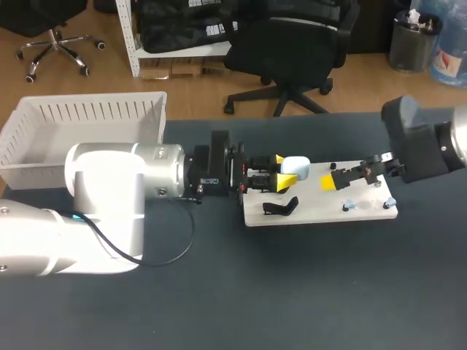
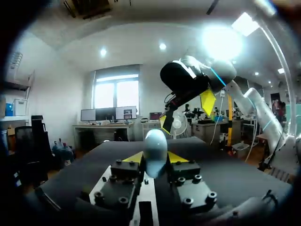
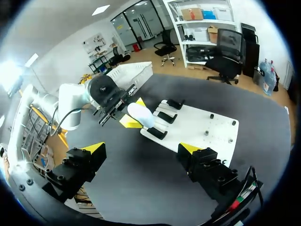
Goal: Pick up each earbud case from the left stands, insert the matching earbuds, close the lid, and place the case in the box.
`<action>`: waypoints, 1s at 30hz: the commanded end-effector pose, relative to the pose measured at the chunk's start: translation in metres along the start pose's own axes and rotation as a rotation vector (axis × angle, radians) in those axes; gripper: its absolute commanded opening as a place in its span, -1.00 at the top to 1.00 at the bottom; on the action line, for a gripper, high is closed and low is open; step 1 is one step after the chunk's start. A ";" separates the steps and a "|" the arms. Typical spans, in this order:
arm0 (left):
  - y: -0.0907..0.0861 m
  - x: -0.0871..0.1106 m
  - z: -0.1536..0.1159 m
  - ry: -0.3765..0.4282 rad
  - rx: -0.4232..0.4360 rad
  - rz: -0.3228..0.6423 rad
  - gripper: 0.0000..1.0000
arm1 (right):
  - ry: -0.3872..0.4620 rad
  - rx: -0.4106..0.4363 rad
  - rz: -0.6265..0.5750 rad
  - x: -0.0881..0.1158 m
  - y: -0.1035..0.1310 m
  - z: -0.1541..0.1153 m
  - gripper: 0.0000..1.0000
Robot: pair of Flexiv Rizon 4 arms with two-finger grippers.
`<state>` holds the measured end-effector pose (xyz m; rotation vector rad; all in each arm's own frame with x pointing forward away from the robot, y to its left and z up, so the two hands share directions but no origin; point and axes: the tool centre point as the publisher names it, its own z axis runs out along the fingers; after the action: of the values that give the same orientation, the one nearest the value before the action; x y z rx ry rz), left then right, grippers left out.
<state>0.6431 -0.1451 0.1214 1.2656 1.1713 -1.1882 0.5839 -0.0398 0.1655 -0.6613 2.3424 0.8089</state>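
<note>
Pale blue, the earbud case (image 1: 295,167) sat clamped between the yellow tips of your left gripper (image 1: 281,169), over the stands on the white board (image 1: 321,211). Your right gripper (image 3: 141,149) hung nearby, fingers wide apart. You were likely past the pickup step. Next, the earbuds needed an opened lid.

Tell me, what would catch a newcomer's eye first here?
The pale earbud case, clamped between the left gripper's jaws over the white board. Next, the right gripper, jaws wide open, by the board's right part; a white basket stands at the table's far left corner.
</note>
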 end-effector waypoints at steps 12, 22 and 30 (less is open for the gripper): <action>-0.002 0.000 -0.001 0.000 -0.010 -0.001 1.00 | 0.035 0.003 0.016 -0.008 0.000 0.034 -1.00; -0.002 0.000 -0.001 0.000 -0.010 -0.001 1.00 | 0.036 -0.004 0.045 -0.014 -0.008 0.049 -1.00; -0.002 0.000 -0.001 0.000 -0.010 -0.001 1.00 | 0.038 -0.002 0.048 -0.018 -0.010 0.055 -1.00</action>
<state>0.6429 -0.1440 0.1214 1.2640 1.1763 -1.1874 0.6179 -0.0062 0.1388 -0.6256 2.3991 0.8196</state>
